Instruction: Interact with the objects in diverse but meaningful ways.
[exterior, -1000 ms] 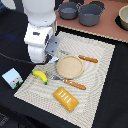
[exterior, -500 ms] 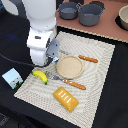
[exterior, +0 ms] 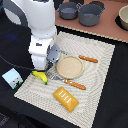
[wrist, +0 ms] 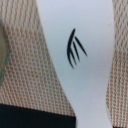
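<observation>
Landmark: the woven beige placemat [exterior: 95,70], with a round tan plate [exterior: 68,67] near its middle.
Banana: the yellow banana [exterior: 40,76] lies at the placemat's edge on the exterior view's left, just beside the base of the arm's white wrist housing; its long axis runs across that edge, slanting inward toward the fork.
Carton: the pale blue carton [exterior: 12,78] stands off the placemat, beyond the banana on the same side.
Slab: the yellow-orange rectangular slab [exterior: 66,99] lies flat on the placemat's near part, below the plate, long axis diagonal.
Saucepan: a grey saucepan [exterior: 68,10] sits well off the placemat on the brown surface at the far side, next to a larger grey pot [exterior: 91,14].
Cutlery: an orange-handled fork [exterior: 68,82] lies between plate and slab; an orange-handled knife [exterior: 88,59] lies on the plate's far side.
Gripper: it hangs low over the placemat between the banana and the plate, hidden behind the wrist housing in the exterior view.
Jaws: I cannot tell whether they are wide or closed; neither view shows the fingertips.
Wrist view: a white printed strip bearing a black fork symbol [wrist: 75,47] crosses the placemat weave.
Key relation: the white printed strip is the nearest thing, right under the gripper; the banana lies to the gripper's side toward the carton.
Judgement: a banana grasp would probably need a short sideways shift and jaws set across its long axis.
</observation>
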Robot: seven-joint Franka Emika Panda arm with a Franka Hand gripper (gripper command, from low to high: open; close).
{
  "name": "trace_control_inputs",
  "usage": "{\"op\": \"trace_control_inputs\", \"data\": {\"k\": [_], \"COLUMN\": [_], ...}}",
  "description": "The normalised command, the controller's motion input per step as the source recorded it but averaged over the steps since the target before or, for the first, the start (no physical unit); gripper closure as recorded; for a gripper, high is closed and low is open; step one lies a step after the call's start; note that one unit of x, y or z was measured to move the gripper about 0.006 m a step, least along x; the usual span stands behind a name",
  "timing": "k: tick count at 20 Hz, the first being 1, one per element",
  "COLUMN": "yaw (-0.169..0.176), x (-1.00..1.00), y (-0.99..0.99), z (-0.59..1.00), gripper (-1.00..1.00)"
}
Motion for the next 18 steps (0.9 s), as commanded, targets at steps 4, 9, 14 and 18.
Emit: {"op": "trace_control_inputs", "data": {"k": [4,9,14,18], "yaw": [0.022,0.029,0.037,0.044], "x": [0.00,0.00,0.00,-0.01], "y": [0.00,0.00,0.03,0.07], "z": [-0.25,-0.24,-0.21,-0.24], "gripper": [1.00,1.00,1.00,1.00]}}
